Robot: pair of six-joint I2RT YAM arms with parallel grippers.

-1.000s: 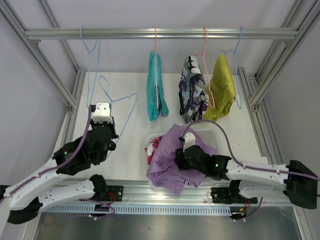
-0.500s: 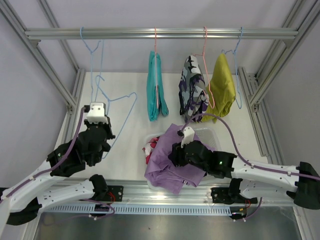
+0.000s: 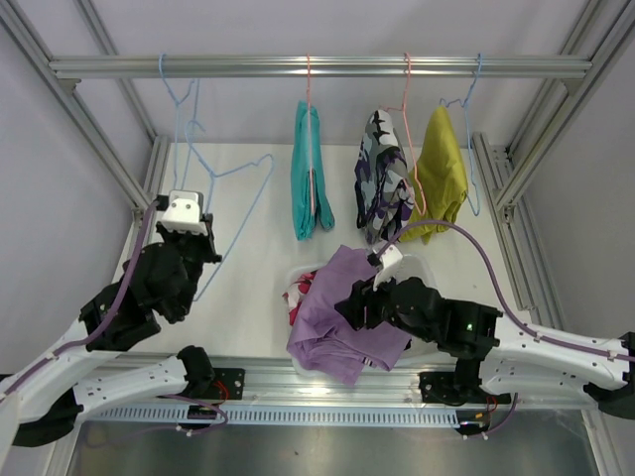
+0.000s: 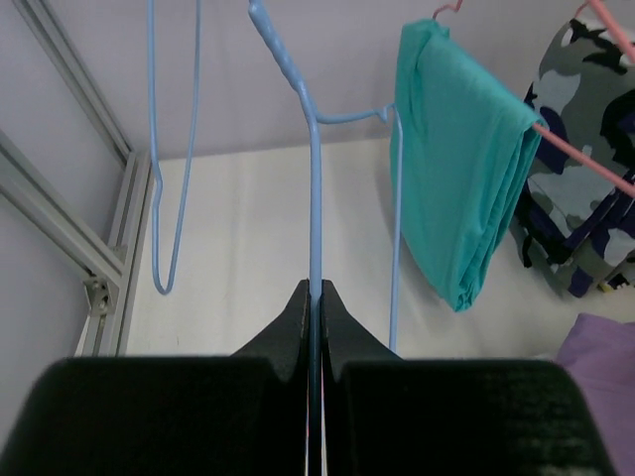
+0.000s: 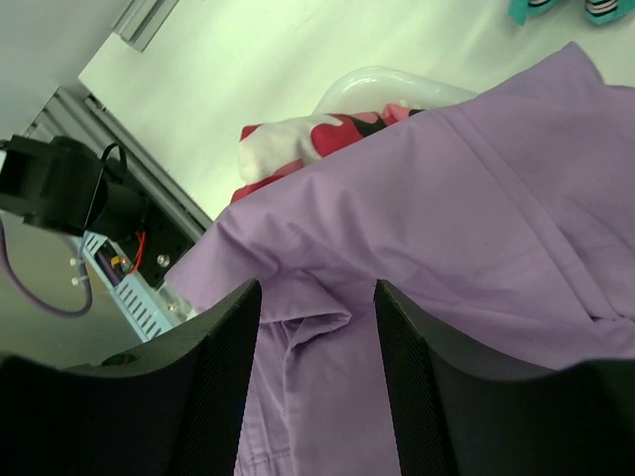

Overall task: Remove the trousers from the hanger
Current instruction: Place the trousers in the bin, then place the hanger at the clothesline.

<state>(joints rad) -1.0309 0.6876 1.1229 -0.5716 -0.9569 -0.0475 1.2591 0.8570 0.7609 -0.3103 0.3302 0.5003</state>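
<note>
My left gripper is shut on the wire of a bare blue hanger, held off the rail at the left. The teal trousers, the purple-grey camouflage trousers and the mustard trousers hang on hangers from the rail. The lilac trousers lie draped over a clear basket, on top of the pink camouflage trousers. Just above the lilac cloth, my right gripper stands open and holds nothing.
A second bare blue hanger hangs from the metal rail at the far left. Aluminium frame posts slope down both sides. The white tabletop lies between the left arm and the basket.
My left gripper has carried the blue hanger up and back towards the rail. The right gripper has opened wider and drawn back up off the lilac trousers.
</note>
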